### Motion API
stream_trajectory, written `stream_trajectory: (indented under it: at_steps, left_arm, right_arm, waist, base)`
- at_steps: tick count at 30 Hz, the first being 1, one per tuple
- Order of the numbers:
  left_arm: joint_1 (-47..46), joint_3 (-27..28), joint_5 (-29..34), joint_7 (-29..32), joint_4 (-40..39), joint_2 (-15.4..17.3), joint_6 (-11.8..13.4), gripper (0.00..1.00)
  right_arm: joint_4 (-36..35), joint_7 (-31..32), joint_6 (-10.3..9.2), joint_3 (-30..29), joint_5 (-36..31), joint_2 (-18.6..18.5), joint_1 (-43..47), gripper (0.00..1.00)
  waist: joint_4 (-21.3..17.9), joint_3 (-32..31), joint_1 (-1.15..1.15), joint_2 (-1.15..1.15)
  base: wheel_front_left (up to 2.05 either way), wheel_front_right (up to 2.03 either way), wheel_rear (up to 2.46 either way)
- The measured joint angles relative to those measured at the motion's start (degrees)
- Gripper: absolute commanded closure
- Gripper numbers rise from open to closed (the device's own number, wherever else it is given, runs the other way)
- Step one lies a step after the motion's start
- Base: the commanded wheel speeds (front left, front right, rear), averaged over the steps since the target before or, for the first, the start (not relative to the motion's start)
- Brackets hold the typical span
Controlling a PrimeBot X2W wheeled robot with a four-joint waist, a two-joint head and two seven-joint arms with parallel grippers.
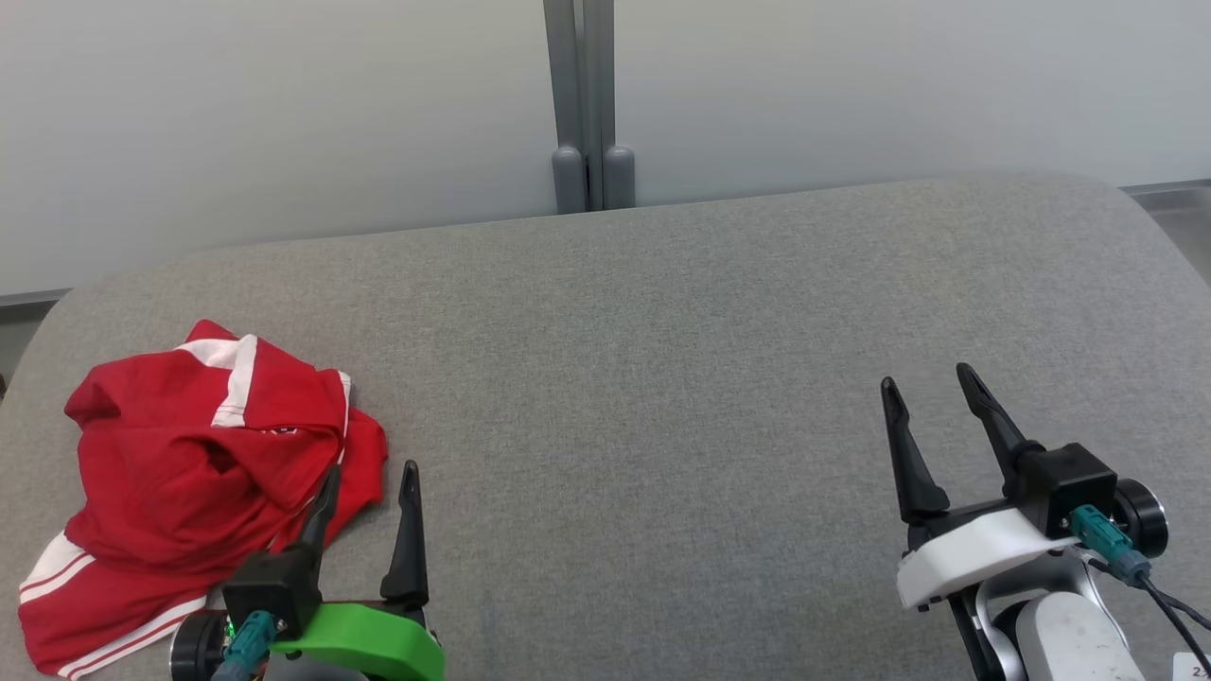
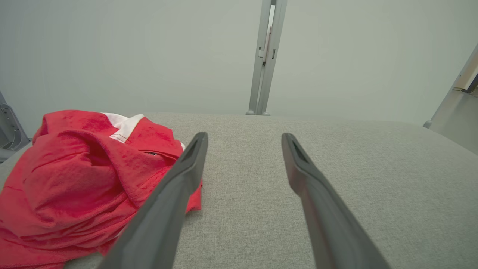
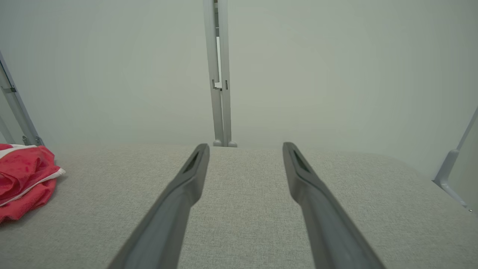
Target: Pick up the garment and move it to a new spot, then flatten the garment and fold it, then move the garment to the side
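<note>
The red garment [image 1: 189,454] lies crumpled on the left of the desk [image 1: 662,378], not yet picked up. My left gripper [image 1: 371,470] is just beside its edge, my right gripper [image 1: 926,376] well apart, jaws of both released. Next, I think, the left one must pinch a fold.

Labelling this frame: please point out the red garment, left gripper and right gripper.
red garment [image 1: 189,445], head view, middle of the crumpled heap.
left gripper [image 1: 371,468], head view, midway between its fingertips.
right gripper [image 1: 925,375], head view, midway between its fingertips.
</note>
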Motion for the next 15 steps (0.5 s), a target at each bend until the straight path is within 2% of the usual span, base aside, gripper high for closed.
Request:
stream_trajectory:
  at_steps: [4, 7, 15]
  left_arm:
    - [0.0, -0.1, 0.1, -0.6, -0.2, -0.5, 0.8, 0.0]
    - [0.1, 1.2, -0.7, -0.9, -1.0, -1.6, 0.4, 0.0]
    - [2.1, 6.5, -2.2, -1.9, -2.0, -4.4, -4.1, 0.0]
  right_arm:
    - [-0.1, -0.5, 0.08, 0.4, -1.7, 0.1, 0.0, 0.0]
    - [-0.6, -0.9, 0.08, 0.6, -2.1, 0.2, 0.1, 0.0]
    - [-0.2, -1.8, 0.09, 0.6, 1.0, 0.7, 1.1, 0.0]
  waist:
    - [0.0, -0.1, 0.0, 0.0]
    - [0.1, -0.1, 0.0, 0.0]
    - [0.1, -0.4, 0.0, 0.0]
  base:
    - [0.0, 0.0, 0.0]
    - [0.0, 0.0, 0.0]
    - [0.0, 0.0, 0.0]
